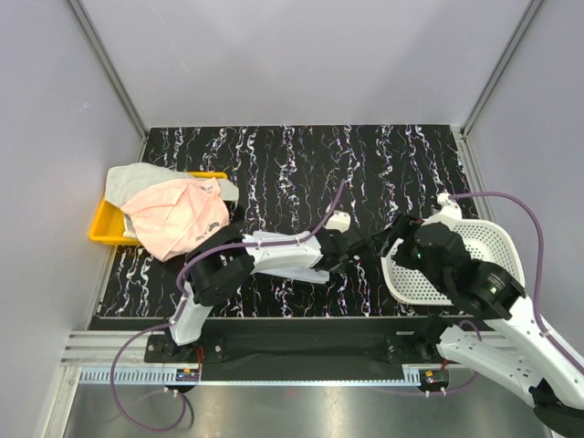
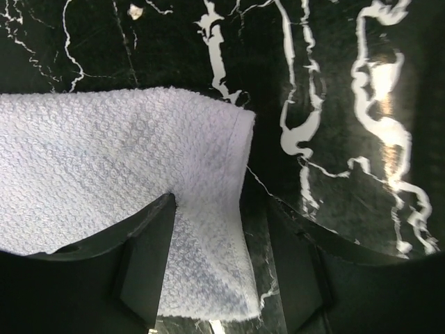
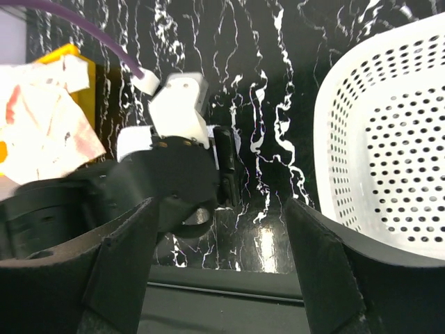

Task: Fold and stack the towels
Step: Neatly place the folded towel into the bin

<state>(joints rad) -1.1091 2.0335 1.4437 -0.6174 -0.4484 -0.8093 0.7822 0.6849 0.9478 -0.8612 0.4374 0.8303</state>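
Observation:
A whitish waffle-weave towel (image 2: pixel 104 160) lies flat on the black marbled table. My left gripper (image 2: pixel 221 202) is open, low over the towel's corner, with its hemmed edge between the fingers. In the top view the left gripper (image 1: pixel 358 248) is at mid-table and the arm hides this towel. A pale pink towel (image 1: pixel 173 219) and a whitish towel (image 1: pixel 137 180) are heaped on the yellow tray. My right gripper (image 3: pixel 219 209) is open and empty, facing the left gripper, beside the basket (image 1: pixel 392 239).
The yellow tray (image 1: pixel 102 224) sits at the left edge of the table. The white mesh basket (image 1: pixel 484 246) stands at the right, close to my right arm, and also shows in the right wrist view (image 3: pixel 389 139). Grey walls enclose the table.

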